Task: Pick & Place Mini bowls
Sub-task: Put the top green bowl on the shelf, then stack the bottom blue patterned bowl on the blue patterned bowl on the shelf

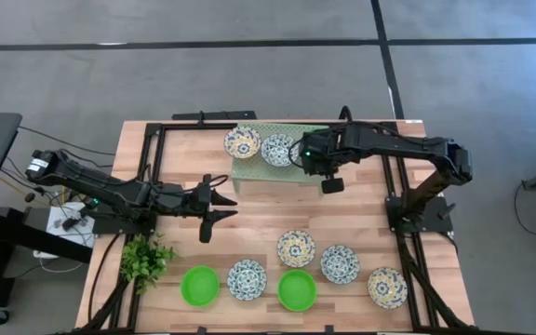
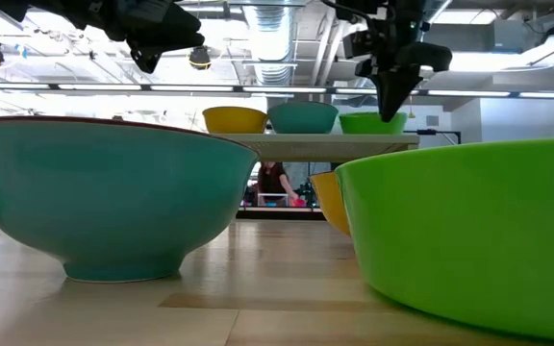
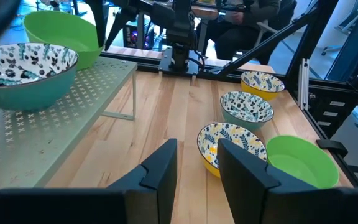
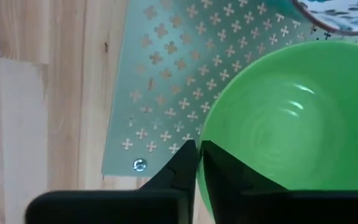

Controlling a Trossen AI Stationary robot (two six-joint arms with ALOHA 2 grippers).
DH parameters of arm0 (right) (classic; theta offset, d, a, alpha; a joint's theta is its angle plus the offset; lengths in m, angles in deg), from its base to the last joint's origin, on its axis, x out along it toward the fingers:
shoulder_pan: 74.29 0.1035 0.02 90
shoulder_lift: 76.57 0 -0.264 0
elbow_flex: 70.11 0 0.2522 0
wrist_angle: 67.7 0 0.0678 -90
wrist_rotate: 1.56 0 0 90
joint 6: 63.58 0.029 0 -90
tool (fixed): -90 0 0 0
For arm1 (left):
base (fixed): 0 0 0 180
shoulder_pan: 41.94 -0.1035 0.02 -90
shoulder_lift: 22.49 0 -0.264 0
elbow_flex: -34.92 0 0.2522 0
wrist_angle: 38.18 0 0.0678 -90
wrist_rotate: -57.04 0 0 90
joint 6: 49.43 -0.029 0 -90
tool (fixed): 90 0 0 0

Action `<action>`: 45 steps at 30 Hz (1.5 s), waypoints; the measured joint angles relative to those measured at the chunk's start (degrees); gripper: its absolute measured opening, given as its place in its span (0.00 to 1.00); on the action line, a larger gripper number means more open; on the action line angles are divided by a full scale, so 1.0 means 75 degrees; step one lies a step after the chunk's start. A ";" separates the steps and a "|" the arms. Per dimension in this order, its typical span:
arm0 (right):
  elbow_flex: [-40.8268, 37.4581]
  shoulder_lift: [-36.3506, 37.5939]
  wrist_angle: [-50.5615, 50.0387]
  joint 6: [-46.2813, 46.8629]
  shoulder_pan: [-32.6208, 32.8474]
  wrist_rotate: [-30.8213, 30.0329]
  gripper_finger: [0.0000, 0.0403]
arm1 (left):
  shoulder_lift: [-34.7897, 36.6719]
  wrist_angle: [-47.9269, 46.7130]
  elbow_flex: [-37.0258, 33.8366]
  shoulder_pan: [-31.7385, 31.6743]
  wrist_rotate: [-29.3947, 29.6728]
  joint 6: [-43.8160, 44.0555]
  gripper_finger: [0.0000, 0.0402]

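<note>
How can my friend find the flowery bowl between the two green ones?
Start at the wooden table, along the edge with the leafy plant. Two green bowls sit there, and the blue-flowered bowl is the only patterned one directly between them.

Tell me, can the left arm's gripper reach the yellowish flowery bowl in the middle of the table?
Probably yes. The left gripper hangs open over bare wood, and nothing stands between it and the yellowish bowl. The right gripper is away at the rack.

The wooden table (image 1: 259, 228) carries six mini bowls (image 1: 296, 247) (plus rack (image 1: 249, 167), plant (image 1: 145, 259)).
</note>
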 joint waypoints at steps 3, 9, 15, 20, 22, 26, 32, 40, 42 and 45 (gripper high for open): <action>0.0000 0.0022 -0.0015 0.0014 0.0014 -0.0002 0.13 | 0.0000 0.0000 0.0000 0.0000 0.0000 0.0000 0.29; 0.0000 0.0067 -0.0055 0.0079 0.0015 -0.0064 0.21 | 0.0000 0.0000 0.0000 0.0000 0.0000 0.0003 0.29; 0.0268 0.0085 -0.0263 0.0079 0.0209 -0.0495 0.26 | 0.0000 0.0002 0.0000 0.0000 0.0000 0.0003 0.29; 0.0923 0.0085 -0.0543 0.0299 0.0575 -0.0606 0.27 | 0.0000 0.0003 0.0000 0.0000 0.0000 0.0019 0.29; 0.1289 0.0085 -0.0846 0.0622 0.0805 -0.0615 0.27 | 0.0000 0.0003 0.0000 0.0000 0.0002 0.0026 0.29; 0.2060 0.0087 -0.1597 0.1593 0.1436 -0.0612 0.27 | 0.0000 0.0003 0.0000 0.0000 0.0000 0.0026 0.29; 0.2566 0.0159 -0.2414 0.3227 0.2569 -0.0226 0.27 | 0.0000 0.0003 0.0000 0.0097 -0.0022 0.0028 0.29; 0.1354 0.1203 -0.1913 0.4566 0.4294 0.0379 0.27 | 0.0000 0.0140 -0.0001 0.0474 -0.0608 0.0462 0.29; 0.0725 0.1616 -0.1282 0.4920 0.4685 0.0376 0.27 | 0.0000 0.0221 -0.0003 0.0565 -0.0618 0.0486 0.29; -0.0395 0.2219 -0.0179 0.5481 0.5178 0.0375 0.27 | 0.0000 0.0442 -0.0003 0.0680 -0.0618 0.0655 0.29</action>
